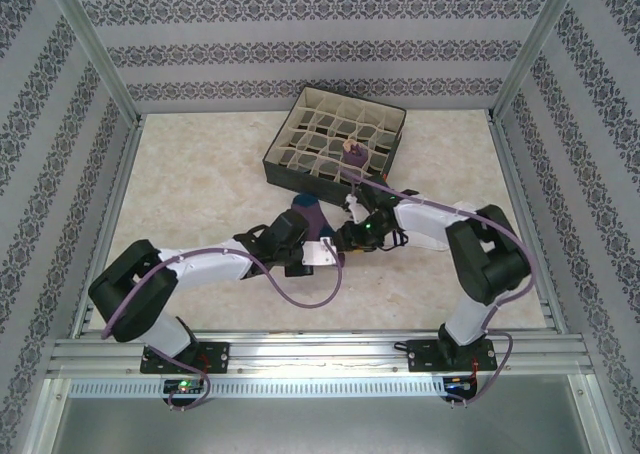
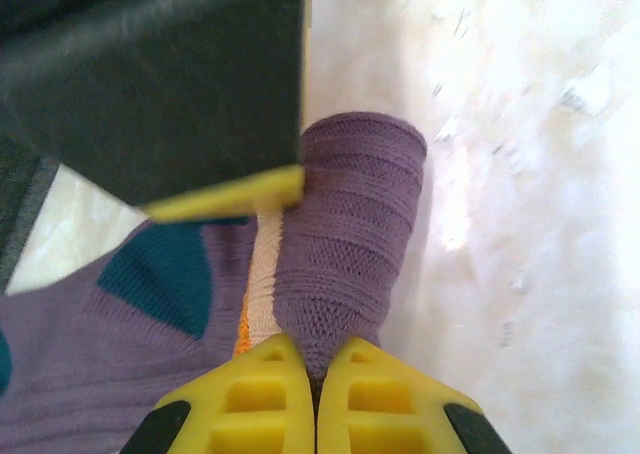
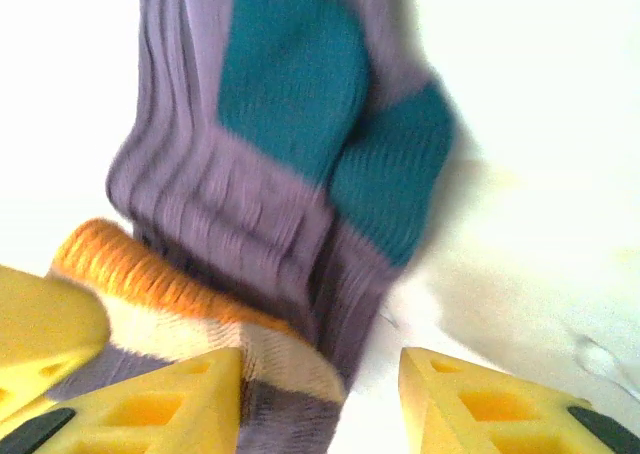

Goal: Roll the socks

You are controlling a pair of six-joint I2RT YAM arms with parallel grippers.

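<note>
The left arm (image 1: 190,269) stretches from the near left corner toward the middle of the marble-patterned tabletop (image 1: 200,174). The left gripper (image 2: 315,352) has its yellow fingers pressed together, pinching a fold of the purple sock (image 2: 350,224). The sock's rolled end stands out beyond the fingertips, over the tabletop. To the left of that roll the sock spreads flat, with a teal patch (image 2: 160,274) and a cream and orange strip beside it.

From above, the sock lies near the tabletop's middle, between the two wrists and just in front of the dark divider box (image 1: 290,171). A small purple and tan bundle (image 1: 355,154) sits in one of the box's near compartments.

The right gripper (image 3: 320,374) faces the sock from the other side with its yellow fingers apart. The sock's orange-banded edge lies against one finger, and the sock fills most of the gap. The right arm (image 1: 480,259) bends back to the near right corner.
</note>
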